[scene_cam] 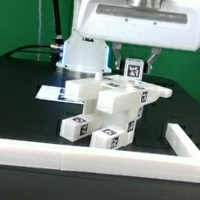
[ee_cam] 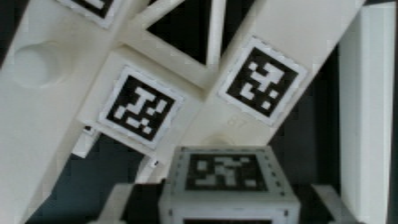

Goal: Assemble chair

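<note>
The chair (scene_cam: 109, 111) is a cluster of white blocky parts with black-and-white tags, standing partly joined in the middle of the black table. My gripper (scene_cam: 134, 72) hangs straight over it. Its jaws are shut on a small tagged white block (scene_cam: 134, 66) just above the top of the cluster. In the wrist view this block (ee_cam: 221, 172) sits between my fingers (ee_cam: 128, 196), with dark pads at both its sides. Beyond it lie tagged slabs of the chair (ee_cam: 143, 100), tilted across the picture. The lower end of the held block is hidden.
A long white L-shaped border rail (scene_cam: 91, 162) runs along the front and turns back at the exterior view's right (scene_cam: 183, 146). The marker board (scene_cam: 57, 91) lies flat behind the chair at the exterior view's left. The robot's base (scene_cam: 85, 54) stands at the back.
</note>
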